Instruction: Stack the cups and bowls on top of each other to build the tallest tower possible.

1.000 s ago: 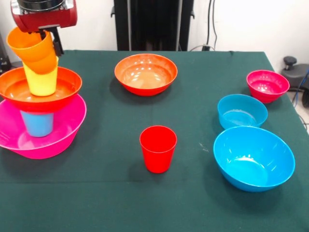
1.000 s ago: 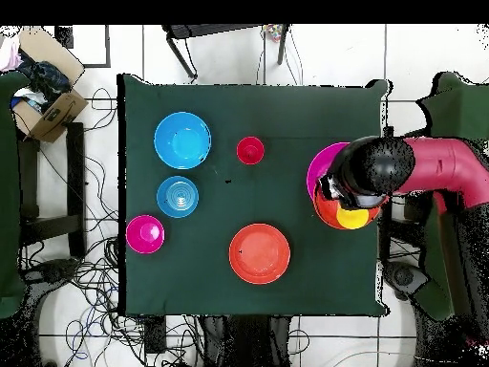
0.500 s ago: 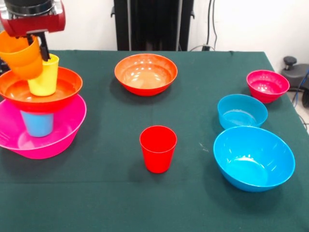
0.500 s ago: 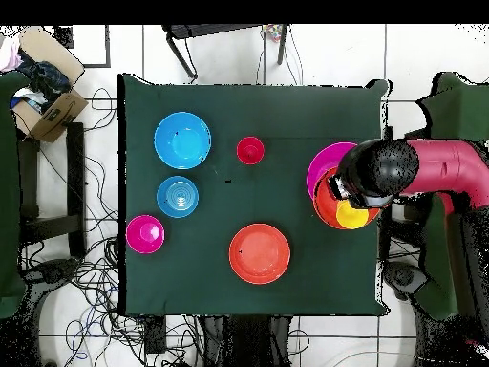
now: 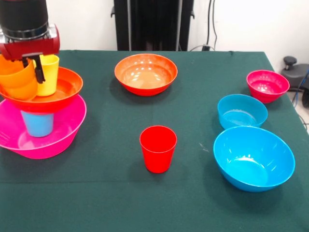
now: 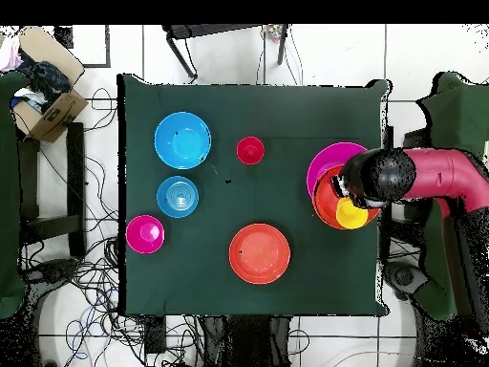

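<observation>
At the left, the tower stands as a pink bowl (image 5: 58, 133), a light blue cup (image 5: 37, 123) inside it, and an orange-red bowl (image 5: 58, 94) on that cup. A yellow cup (image 5: 47, 72) stands upright in this top bowl. My gripper (image 5: 31, 70) is shut on the rim of an orange cup (image 5: 17, 82), which sits low in the same bowl, left of the yellow cup and touching it. In the overhead view the arm's head (image 6: 377, 177) covers the gripper and part of the tower. A red cup (image 5: 158, 148) stands alone at mid-table.
A second orange-red bowl (image 5: 146, 72) sits at the back centre. On the right are a small magenta bowl (image 5: 267, 85), a small blue bowl (image 5: 242, 111) and a large blue bowl (image 5: 254, 158). The tower stands close to the table's left edge.
The gripper carried the orange cup leftward off the top of the yellow cup and down beside it, into the orange-red bowl on top of the tower.
</observation>
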You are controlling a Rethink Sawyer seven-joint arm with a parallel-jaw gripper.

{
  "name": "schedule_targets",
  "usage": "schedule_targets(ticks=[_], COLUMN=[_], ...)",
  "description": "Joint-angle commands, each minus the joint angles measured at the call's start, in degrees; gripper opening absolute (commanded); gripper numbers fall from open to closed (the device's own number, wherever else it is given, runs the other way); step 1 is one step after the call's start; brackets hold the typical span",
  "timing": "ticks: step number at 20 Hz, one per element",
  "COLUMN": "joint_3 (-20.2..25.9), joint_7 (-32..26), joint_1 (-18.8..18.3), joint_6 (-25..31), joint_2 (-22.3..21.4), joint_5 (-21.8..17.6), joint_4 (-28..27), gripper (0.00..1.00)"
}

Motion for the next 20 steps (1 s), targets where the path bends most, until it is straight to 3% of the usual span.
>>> schedule_targets(ticks=[1, 20], joint_3=[-1.26, -0.83], joint_7=[-18.84, -17.56], joint_1=[1.32, 0.91], joint_6=[-2.12, 0.11], joint_2=[3.86, 0.37], joint_5=[-4.05, -1.61], joint_4=[-2.78, -1.23], gripper=[0.0, 0.0])
